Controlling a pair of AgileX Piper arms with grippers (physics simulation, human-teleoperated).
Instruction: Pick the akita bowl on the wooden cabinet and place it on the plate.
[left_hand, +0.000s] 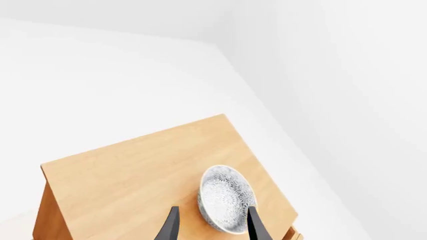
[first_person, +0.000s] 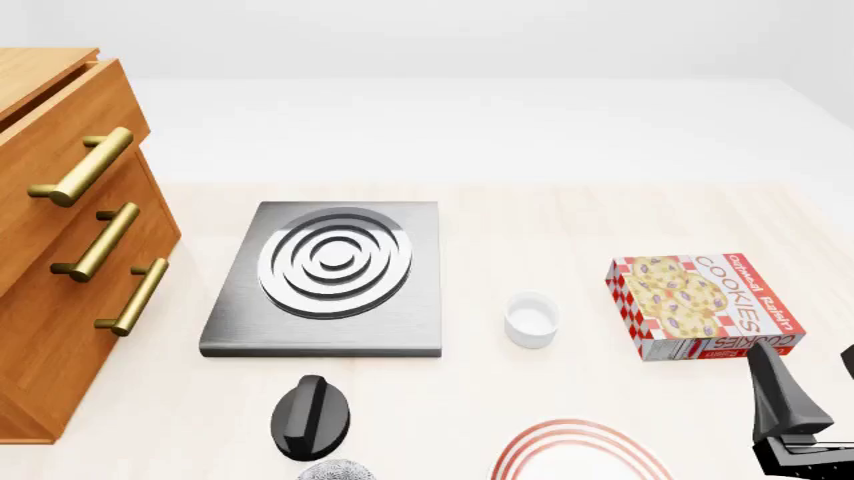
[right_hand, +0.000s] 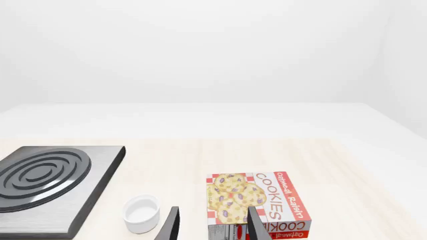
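The akita bowl sits on the wooden cabinet, left of the stove; the plate lies nearest.

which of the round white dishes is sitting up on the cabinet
The akita bowl, white with a grey lacy pattern, sits on the wooden cabinet. The small plain cup and the red-ringed plate are on the table.

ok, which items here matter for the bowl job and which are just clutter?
Job:
- speckled grey-white shallow bowl
- orange-brown wooden cabinet
- white plate with red rings
- left hand, open

Clutter:
- grey square stove
- small white cup
- red cookie box
- black knob
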